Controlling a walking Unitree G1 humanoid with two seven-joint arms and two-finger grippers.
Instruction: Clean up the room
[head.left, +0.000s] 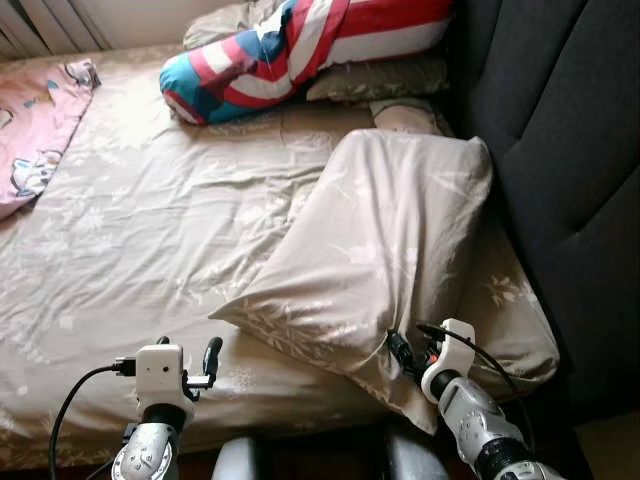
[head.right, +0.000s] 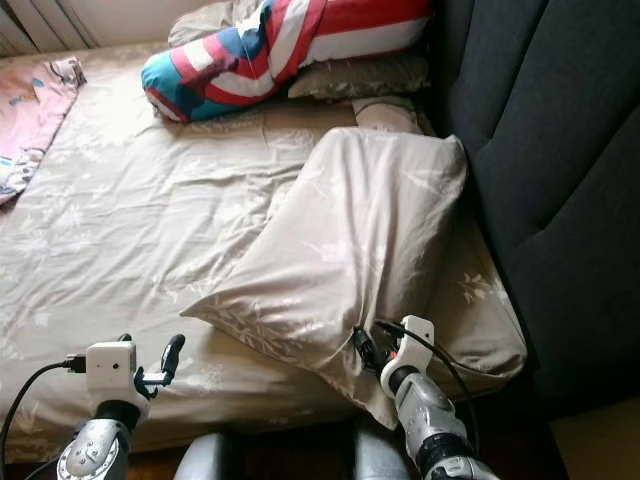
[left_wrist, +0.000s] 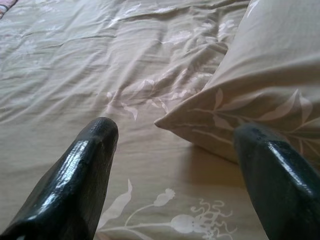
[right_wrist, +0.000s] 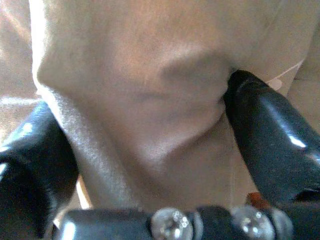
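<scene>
1. Bed (head.left: 150, 230) was covered by a beige sheet with a pale leaf print and stood against a dark padded headboard (head.left: 560, 150) on the robot's right.
2. A beige pillow (head.left: 380, 250) lay tilted on the bed near the headboard, its near corner hanging toward the bed's front edge.
3. The right gripper (right_wrist: 150, 145) was at that near corner. Its fingers (right_wrist: 265, 135) were spread open around a bunched fold of the pillow, not yet closed on it.
4. The left gripper (left_wrist: 175, 150) hovered low over the sheet near the front edge of the bed, beside the pillow's other pointed corner. Its fingers (left_wrist: 85, 170) were spread wide and held nothing.
5. A red, white and blue striped cushion (head.left: 290, 50) lay at the far end of the bed, partly on another beige pillow (head.left: 380, 78).
6. A pink blanket (head.left: 35, 120) lay at the far left edge.
</scene>
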